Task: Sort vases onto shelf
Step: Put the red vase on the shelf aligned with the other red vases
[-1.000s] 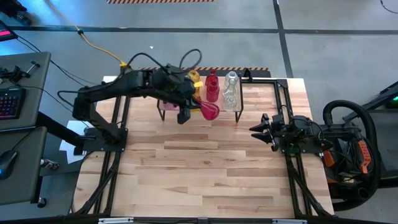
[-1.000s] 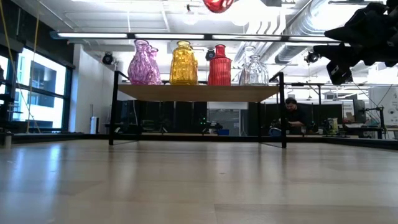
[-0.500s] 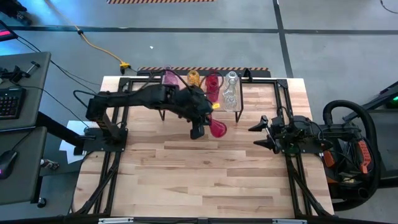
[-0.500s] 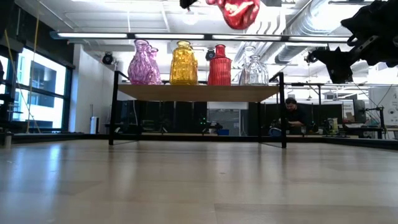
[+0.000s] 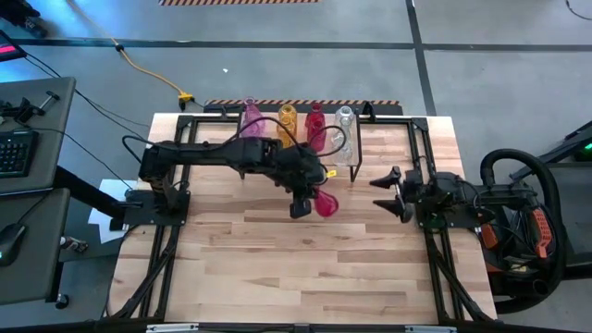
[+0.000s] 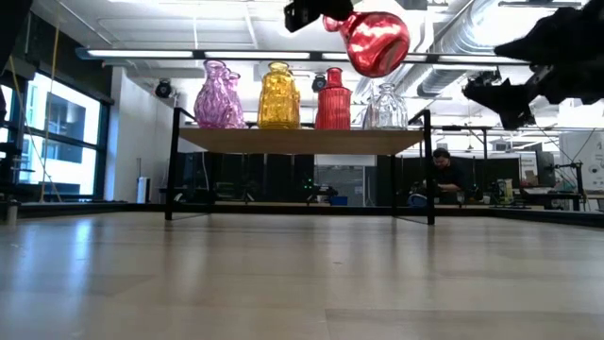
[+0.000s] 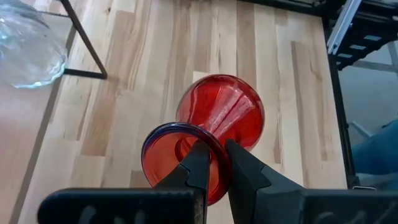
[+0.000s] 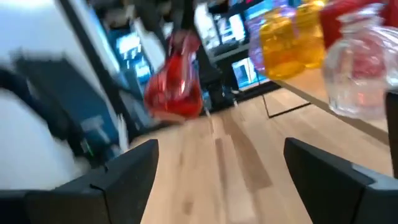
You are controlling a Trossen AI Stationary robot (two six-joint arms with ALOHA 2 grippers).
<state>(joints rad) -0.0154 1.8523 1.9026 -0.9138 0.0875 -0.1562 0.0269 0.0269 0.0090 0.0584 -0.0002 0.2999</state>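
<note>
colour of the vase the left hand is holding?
Red translucent glass vase with a bluish-purple rim, pinched at the rim by the left hand; clearest in the left wrist view.

Worktop (image 5: 305, 268): large butcher-block wood slab, pale planks, black arm-mount frames bolted along both sides. Near its far edge, about centre, stands the shelf (image 6: 302, 140): small raised rectangular platform, light wooden top on thin black metal legs, feet directly on the worktop. On the shelf top, glass vases grouped by colour, all upright: ribbed pink vases (image 6: 219, 95) at one end, then yellow-amber vases (image 6: 278, 96), red vase (image 6: 332, 99), clear vases (image 6: 384, 106) at the other end. Neighbours stand just beside each other; cannot tell if they touch.
</note>
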